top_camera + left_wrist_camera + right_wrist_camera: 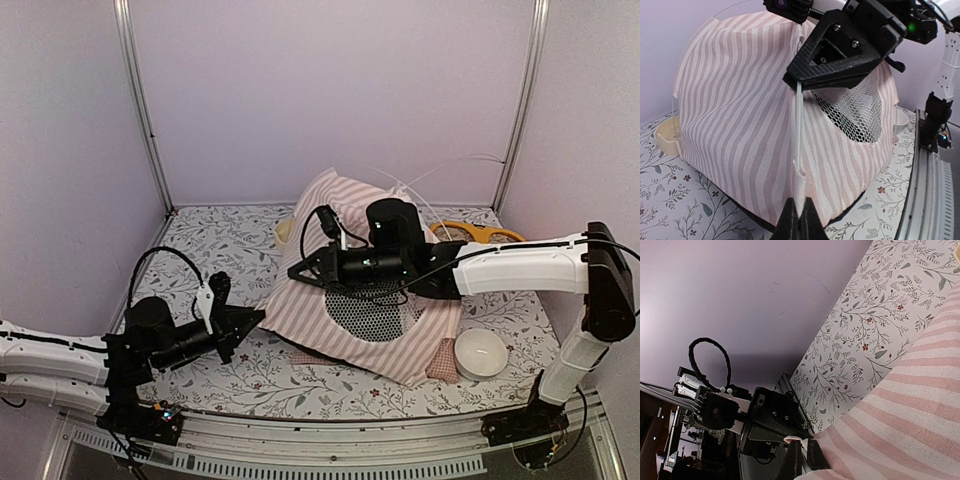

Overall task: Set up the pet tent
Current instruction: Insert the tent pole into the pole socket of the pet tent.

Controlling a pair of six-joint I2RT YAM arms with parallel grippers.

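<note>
Nearest the bases, the left gripper (pixel 800 219) is reaching in from 8 o'clock of the pet tent (pixel 320 310). Its jaws are pressing together on a white fabric tab (pixel 800 187) at the tent's lower corner seam. A thin white pole (pixel 798 120) is rising from that tab to the right gripper (pixel 792 80), which is stretching across the tent from 3 o'clock. Its jaws are also pressing closed at the striped cloth's edge. Whether they are pinching the pole, the cloth or both is hard to make out.

The tent is sitting mid-counter (pixel 230 240) as a slumping mound, with its black mesh window (pixel 375 315) facing up and partly hidden under the right arm.

At 5 o'clock a pink checked cushion (pixel 443 362) is peeking out from under the tent's hem. Just beside it, at 4 o'clock, a round white dish (pixel 480 352) is sitting; what is inside it is not readable.

Farther back, at 11 o'clock, a small cream cup (pixel 667 137) is touching the tent wall, its contents out of sight. At 2 o'clock a yellow looped object (pixel 480 232) is showing, partly cut off by the arm. More thin white poles (pixel 440 168) are arching at 1 o'clock.
</note>
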